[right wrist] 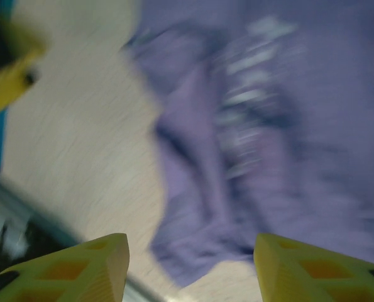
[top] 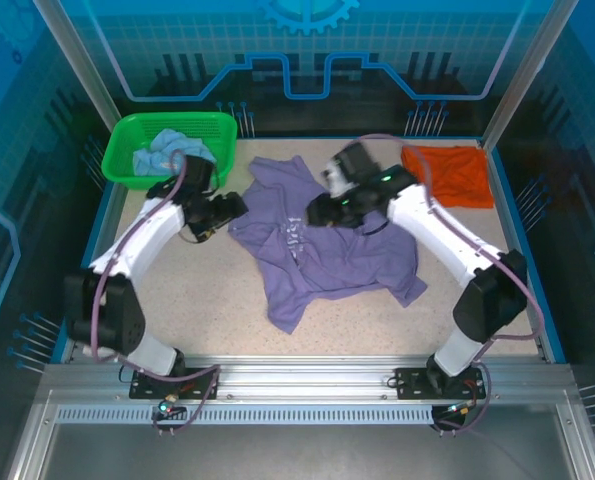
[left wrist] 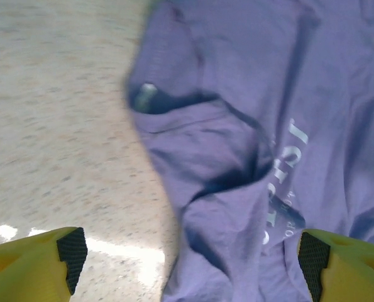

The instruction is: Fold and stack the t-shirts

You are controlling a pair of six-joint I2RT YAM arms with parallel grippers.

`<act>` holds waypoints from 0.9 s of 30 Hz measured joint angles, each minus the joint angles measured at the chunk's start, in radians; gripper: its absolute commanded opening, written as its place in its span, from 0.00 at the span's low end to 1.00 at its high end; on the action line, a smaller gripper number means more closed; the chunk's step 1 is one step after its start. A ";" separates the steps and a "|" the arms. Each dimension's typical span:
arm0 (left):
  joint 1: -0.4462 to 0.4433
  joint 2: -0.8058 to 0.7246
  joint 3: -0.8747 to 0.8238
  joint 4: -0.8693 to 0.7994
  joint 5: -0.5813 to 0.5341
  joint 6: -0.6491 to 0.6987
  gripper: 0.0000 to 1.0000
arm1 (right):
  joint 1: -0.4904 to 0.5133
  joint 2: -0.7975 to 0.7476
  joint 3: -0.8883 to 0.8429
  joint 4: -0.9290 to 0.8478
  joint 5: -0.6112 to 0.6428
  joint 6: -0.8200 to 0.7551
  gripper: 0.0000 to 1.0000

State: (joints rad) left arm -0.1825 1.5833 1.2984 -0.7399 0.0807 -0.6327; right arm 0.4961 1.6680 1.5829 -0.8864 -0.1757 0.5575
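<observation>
left gripper (left wrist: 192, 255) was wide open, purple t-shirt (left wrist: 249, 113) just ahead of its fingers; right gripper (right wrist: 192, 261) was open too, empty, shirt beyond fingertips

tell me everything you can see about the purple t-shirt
The large lavender-purple cloth t-shirt lies crumpled and unfolded in the middle of the speckled table, looking soft. Small white lettering runs across its chest, partly creased. Wrinkles cross it, and one corner trails toward the near edge. The left end effector sits at its left edge and the right end effector over its upper part, both open; contact cannot be told.
</observation>
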 measured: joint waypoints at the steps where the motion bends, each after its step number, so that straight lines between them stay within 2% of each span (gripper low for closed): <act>1: -0.024 0.044 0.037 0.000 0.006 0.013 0.89 | -0.057 0.007 -0.002 -0.010 0.040 0.006 0.60; 3: -0.068 0.139 0.114 -0.009 0.029 0.032 0.89 | -0.162 0.049 -0.009 -0.035 0.127 0.012 0.60; 5: -0.089 0.230 0.193 -0.034 0.046 0.038 0.89 | -0.227 0.103 -0.011 -0.049 0.182 0.010 0.60; 9: -0.106 0.469 0.485 -0.111 0.051 0.061 0.85 | -0.307 0.273 0.050 -0.069 0.262 -0.012 0.56; 11: -0.115 0.579 0.626 -0.130 0.051 0.069 0.73 | -0.317 0.361 0.107 -0.074 0.286 -0.026 0.54; 12: -0.121 0.639 0.704 -0.138 0.051 0.079 0.62 | -0.317 0.413 0.145 -0.074 0.299 -0.031 0.52; 14: -0.132 0.730 0.808 -0.146 0.054 0.089 0.53 | -0.315 0.485 0.201 -0.080 0.307 -0.035 0.48; 16: -0.142 0.813 0.880 -0.148 0.058 0.090 0.51 | -0.318 0.566 0.271 -0.092 0.304 -0.032 0.44; 22: -0.148 0.972 1.018 -0.195 0.053 0.093 0.50 | -0.336 0.743 0.494 -0.146 0.279 -0.023 0.43; 27: -0.134 1.046 1.155 -0.209 -0.050 0.099 0.50 | -0.353 0.933 0.829 -0.210 0.229 0.003 0.45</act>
State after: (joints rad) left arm -0.3168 2.6289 2.4531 -0.9485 0.0303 -0.5335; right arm 0.1432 2.6011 2.4115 -1.0962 0.0532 0.5610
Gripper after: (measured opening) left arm 0.497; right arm 0.445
